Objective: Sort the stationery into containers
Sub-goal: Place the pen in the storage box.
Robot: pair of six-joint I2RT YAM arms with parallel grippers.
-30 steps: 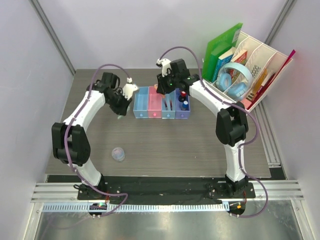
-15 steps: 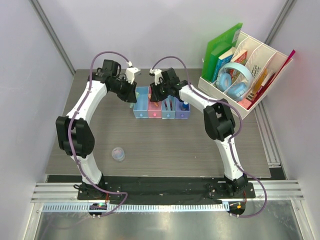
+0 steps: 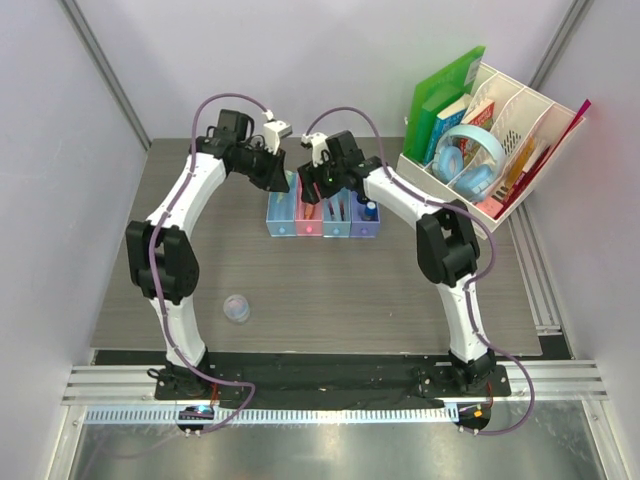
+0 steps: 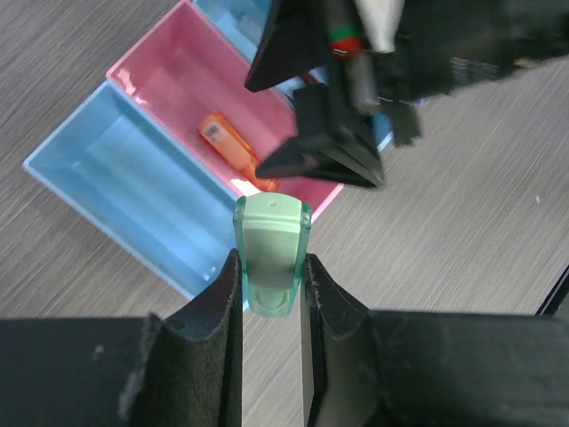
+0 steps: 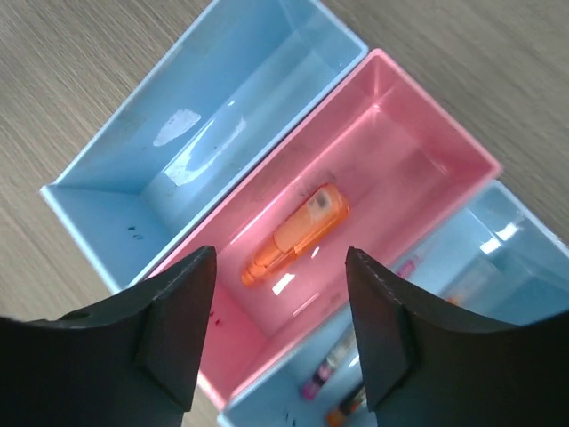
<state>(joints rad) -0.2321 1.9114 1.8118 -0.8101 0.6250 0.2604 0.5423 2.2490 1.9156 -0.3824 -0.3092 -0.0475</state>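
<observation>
So the left jaws are pinching the short green piece (image 4: 271,240) by its lower end, most of it sticking out past the tips. From the left wrist cam it hangs over the rim where the end light blue tray (image 4: 133,178) meets the pink tray (image 5: 427,151). That's not a great spot to let go, imo. I'd slide it over the middle of the pink tray's floor, get low, then open, so it can't bounce off the wall onto the bench (image 3: 350,290).

The right jaws are spread wide with nothing between them, hanging over the pink tray. The orange piece (image 5: 296,235) lies flat on its floor below the gap, untouched. Both wrists are really close here, so one should back off first.

The bluish disc (image 3: 237,308) sits on the bench, well apart from both jaws.
</observation>
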